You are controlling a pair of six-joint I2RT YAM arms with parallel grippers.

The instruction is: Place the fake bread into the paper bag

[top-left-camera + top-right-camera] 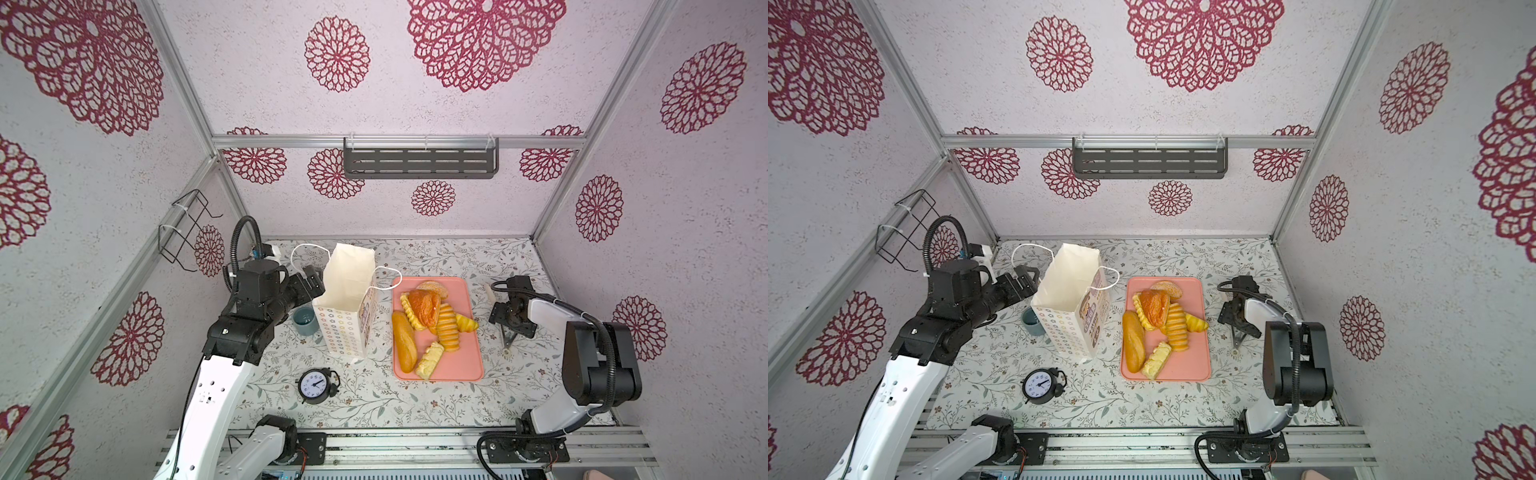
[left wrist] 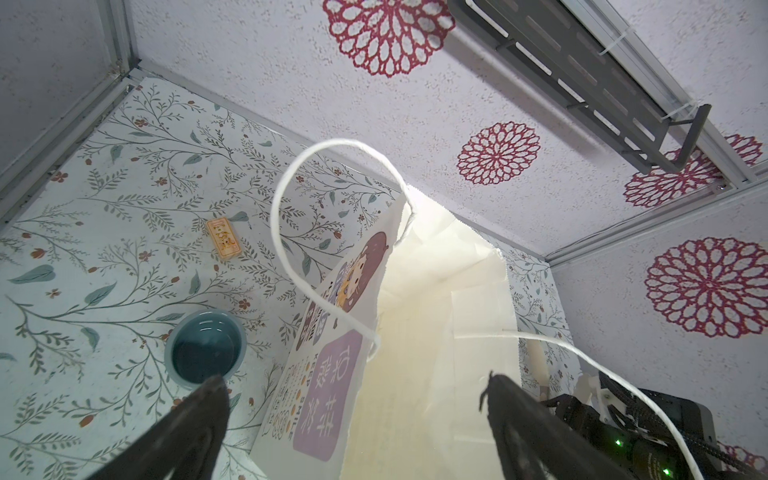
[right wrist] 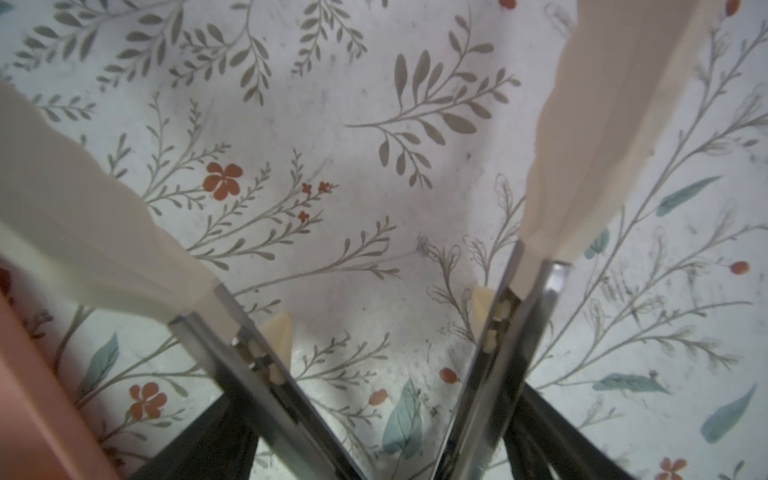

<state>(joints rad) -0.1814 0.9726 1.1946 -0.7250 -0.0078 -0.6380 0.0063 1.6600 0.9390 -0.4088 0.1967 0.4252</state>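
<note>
Golden toy bread loaves [image 1: 448, 328] lie at nine o'clock of my right gripper [image 1: 510, 322], which grasps splayed steel tongs [image 3: 249, 353]; left gripper [image 2: 355, 380] gapes.

- paper bag [image 1: 347, 307] stands a bit left of middle on the counter [image 1: 415, 403]
- cup [image 1: 304, 321] just left of the bag, clock [image 1: 316, 385] nearer, out front
- tray [image 1: 469, 357] right of the bag, fake bread [image 1: 428, 316] piled on it
- tongs [image 1: 508, 338] in the right gripper [image 1: 509, 322], right of the tray
</note>
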